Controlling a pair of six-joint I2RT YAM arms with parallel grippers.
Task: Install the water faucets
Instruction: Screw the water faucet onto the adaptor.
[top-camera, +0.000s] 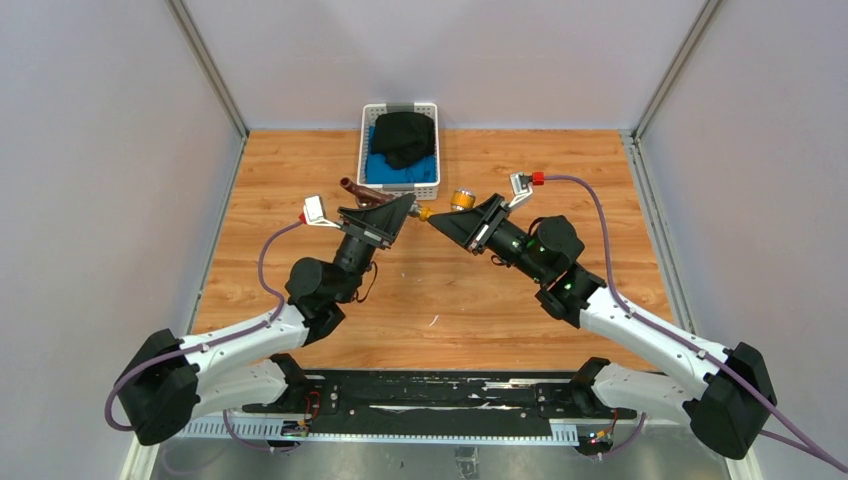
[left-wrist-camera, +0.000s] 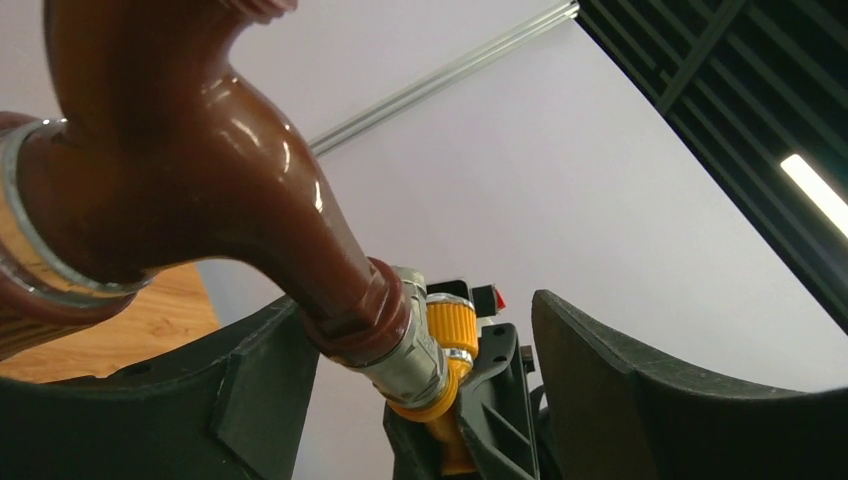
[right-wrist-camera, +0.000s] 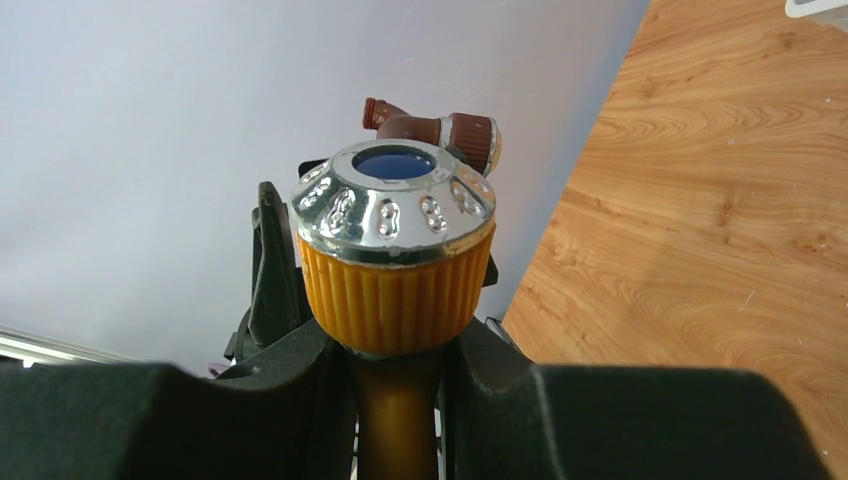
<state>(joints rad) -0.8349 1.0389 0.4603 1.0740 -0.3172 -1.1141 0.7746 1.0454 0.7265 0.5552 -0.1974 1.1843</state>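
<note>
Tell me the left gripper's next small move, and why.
Probably close the left gripper on the brown faucet: its jaws stand apart around the neck, while the silvery end already meets the yellow faucet clamped in the right gripper. A firm hold seems needed before turning it.

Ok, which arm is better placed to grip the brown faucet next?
Left, probably. Its tool stands open around the brown faucet, one finger clear of it, where the silvery end meets the yellow faucet. The right tool is shut on the yellow faucet's stem, so it is occupied.
</note>
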